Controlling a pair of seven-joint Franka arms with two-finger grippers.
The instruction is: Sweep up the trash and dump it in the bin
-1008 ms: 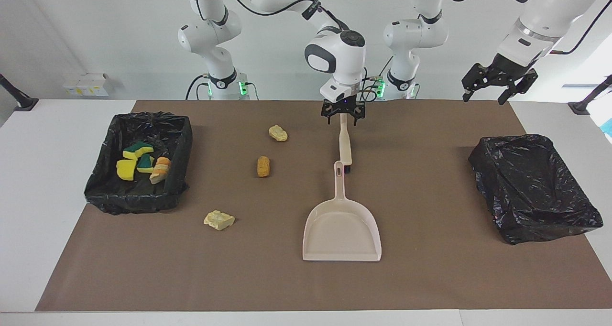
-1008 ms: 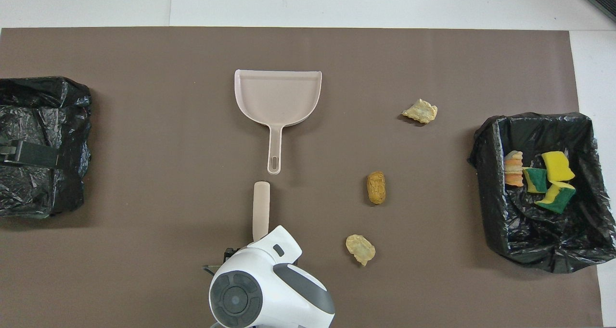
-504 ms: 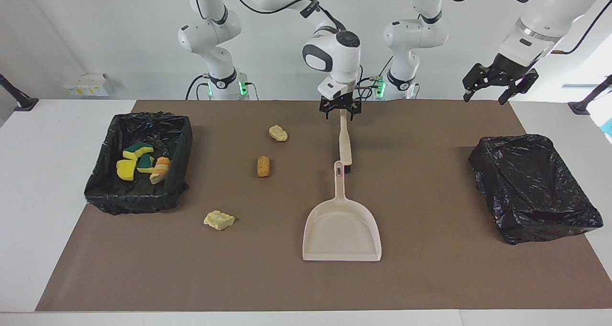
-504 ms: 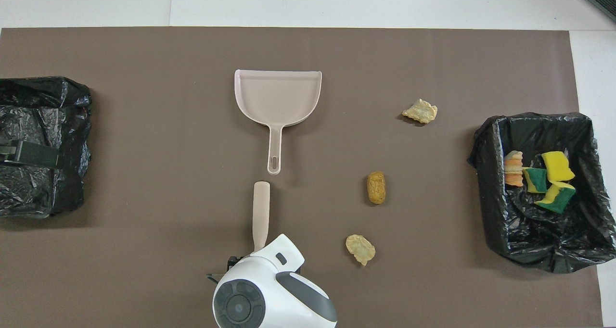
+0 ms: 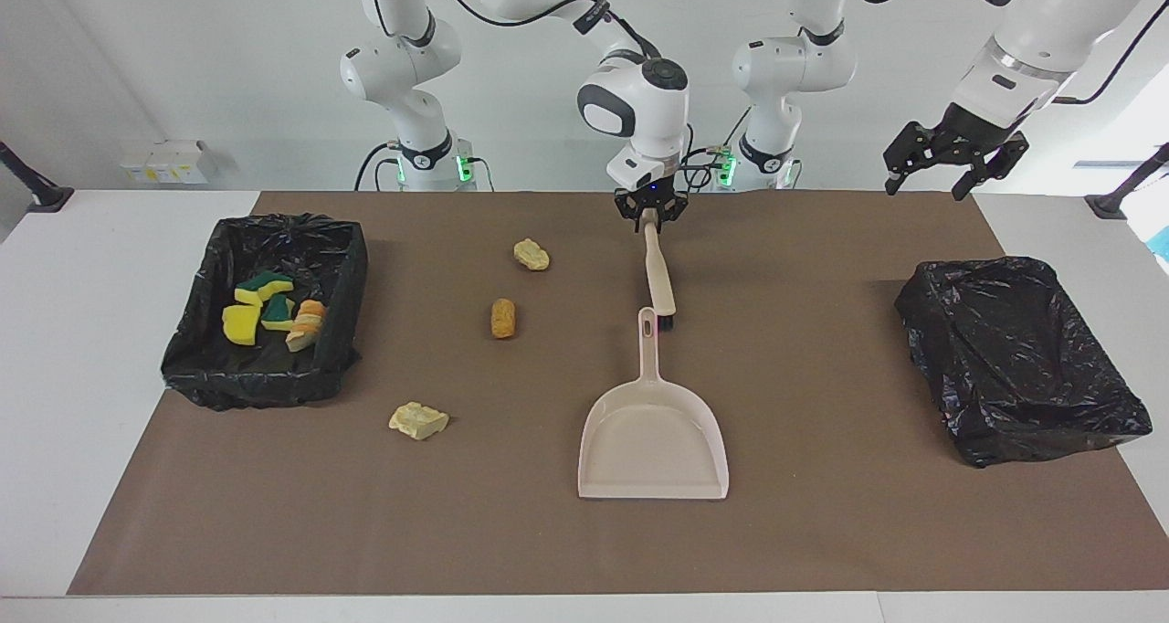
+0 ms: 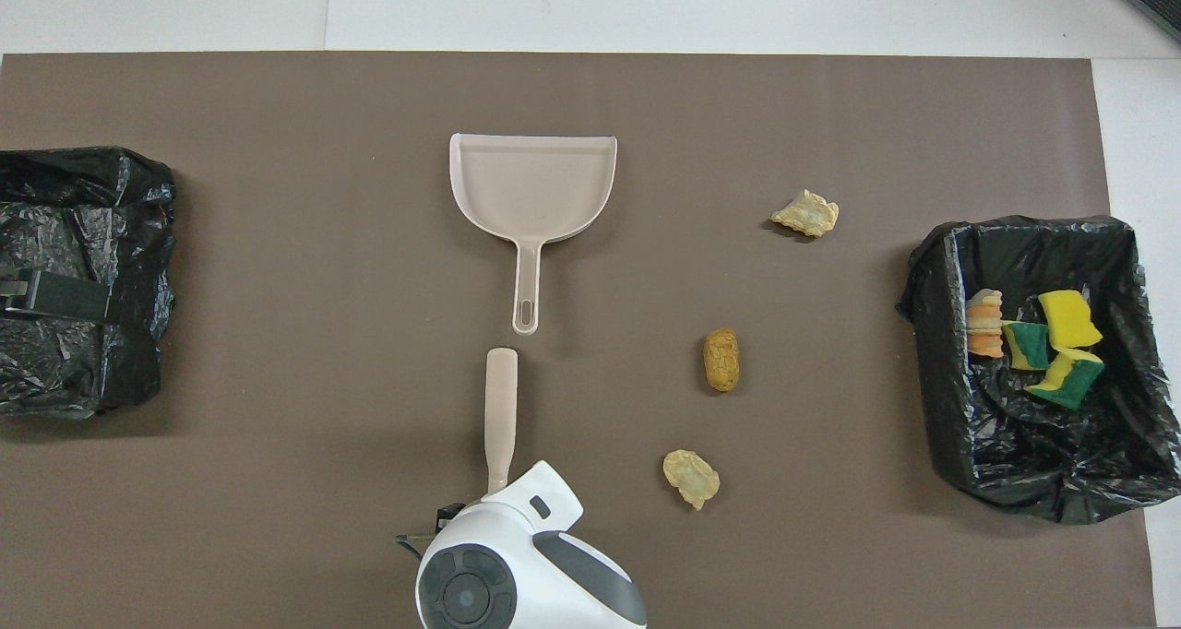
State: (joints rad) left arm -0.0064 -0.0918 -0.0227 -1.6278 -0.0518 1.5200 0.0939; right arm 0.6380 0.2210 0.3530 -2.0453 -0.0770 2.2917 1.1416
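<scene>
Three loose pieces of trash lie on the brown mat: a pale lump (image 5: 531, 255) (image 6: 691, 478), an orange-brown lump (image 5: 503, 318) (image 6: 721, 360) and a pale yellow scrap (image 5: 418, 420) (image 6: 805, 213). Several more pieces lie in the black-lined bin (image 5: 196, 353) (image 6: 932, 380) at the right arm's end. A beige brush (image 5: 658, 276) (image 6: 501, 403) lies in line with the dustpan (image 5: 653, 445) (image 6: 533, 186), its bristle end by the pan's handle. My right gripper (image 5: 649, 222) is shut on the brush's handle end; from overhead its wrist hides the grip. My left gripper (image 5: 922, 189) waits open, raised.
A second black-lined bin (image 5: 1023, 358) (image 6: 83, 214) stands at the left arm's end of the table, under the waiting left gripper. The dustpan's open mouth faces away from the robots. White table shows around the mat (image 5: 822, 532).
My right gripper has come down a little onto the brush's handle end and shut on it. The handle end has shifted slightly. The left arm has not moved.
</scene>
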